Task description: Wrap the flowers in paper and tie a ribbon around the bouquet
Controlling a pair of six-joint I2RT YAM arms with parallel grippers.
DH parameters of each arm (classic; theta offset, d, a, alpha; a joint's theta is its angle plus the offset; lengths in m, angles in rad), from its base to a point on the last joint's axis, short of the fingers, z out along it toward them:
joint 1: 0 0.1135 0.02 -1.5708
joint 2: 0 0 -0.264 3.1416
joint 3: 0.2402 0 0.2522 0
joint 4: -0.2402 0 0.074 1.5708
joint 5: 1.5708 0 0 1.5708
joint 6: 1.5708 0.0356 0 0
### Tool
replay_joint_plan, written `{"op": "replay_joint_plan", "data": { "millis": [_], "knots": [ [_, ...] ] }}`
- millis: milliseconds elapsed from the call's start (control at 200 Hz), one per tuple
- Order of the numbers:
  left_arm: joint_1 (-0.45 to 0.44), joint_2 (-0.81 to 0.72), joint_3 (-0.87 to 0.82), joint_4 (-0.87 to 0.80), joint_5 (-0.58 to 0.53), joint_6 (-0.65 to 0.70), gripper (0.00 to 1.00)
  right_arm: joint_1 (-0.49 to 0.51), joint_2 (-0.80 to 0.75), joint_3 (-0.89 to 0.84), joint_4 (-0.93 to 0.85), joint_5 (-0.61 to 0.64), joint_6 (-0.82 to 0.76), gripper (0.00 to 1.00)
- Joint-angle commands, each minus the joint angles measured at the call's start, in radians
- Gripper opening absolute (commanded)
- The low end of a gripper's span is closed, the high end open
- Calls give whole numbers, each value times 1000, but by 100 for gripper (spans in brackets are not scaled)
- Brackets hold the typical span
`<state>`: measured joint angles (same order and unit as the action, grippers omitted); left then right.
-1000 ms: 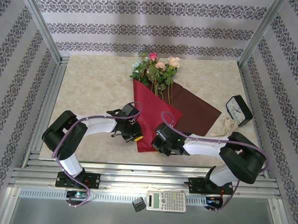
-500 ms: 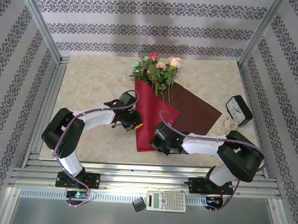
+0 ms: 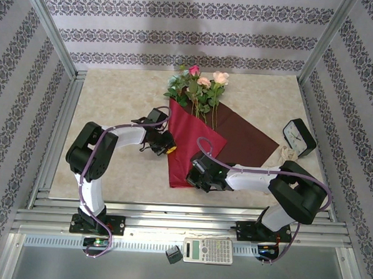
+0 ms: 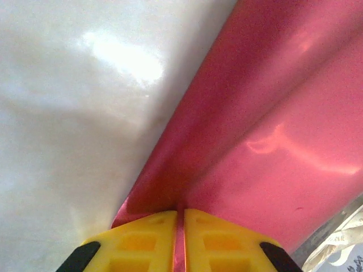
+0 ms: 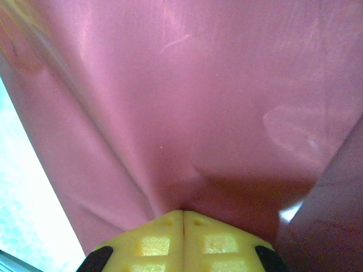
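Done: paper (image 3: 195,143) half folded over flowers (image 3: 198,90).
Jaws: left gripper (image 4: 180,226), slightly open, presses on the fold; right gripper (image 5: 182,226) pinches paper.
Remaining: finish wrap, tie ribbon (image 3: 282,159).

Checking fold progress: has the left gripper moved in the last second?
Yes. The left gripper, sliding along the paper's fold, went farther from the near rail, toward the flowers.

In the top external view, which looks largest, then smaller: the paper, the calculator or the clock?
Largest by far: paper.
Then calculator, then clock; these two look close, so their order is unsure.
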<state>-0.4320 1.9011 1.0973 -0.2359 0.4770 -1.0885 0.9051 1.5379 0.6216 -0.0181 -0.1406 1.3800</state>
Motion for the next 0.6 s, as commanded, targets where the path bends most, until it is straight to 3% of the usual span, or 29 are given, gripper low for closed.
{"op": "replay_joint_plan", "data": {
  "millis": [0, 80, 215, 380, 595],
  "knots": [
    [15, 13, 0, -8, -51, 41, 13, -2, 18, -49, -175, -4, -29, 0],
    [13, -63, -24, -4, -56, 24, 18, -2, -5, -14, -219, 5, -55, 0],
    [3, -292, -65, -127, -102, 2, 37, -4, -16, 37, -258, 7, -72, 0],
    [-59, -530, -256, -243, -18, -86, 33, -15, 12, 43, -233, -15, -68, 0],
    [-224, -739, -569, -52, 17, -302, 33, -21, 39, 22, -173, -35, -52, 0]
  ]
}}
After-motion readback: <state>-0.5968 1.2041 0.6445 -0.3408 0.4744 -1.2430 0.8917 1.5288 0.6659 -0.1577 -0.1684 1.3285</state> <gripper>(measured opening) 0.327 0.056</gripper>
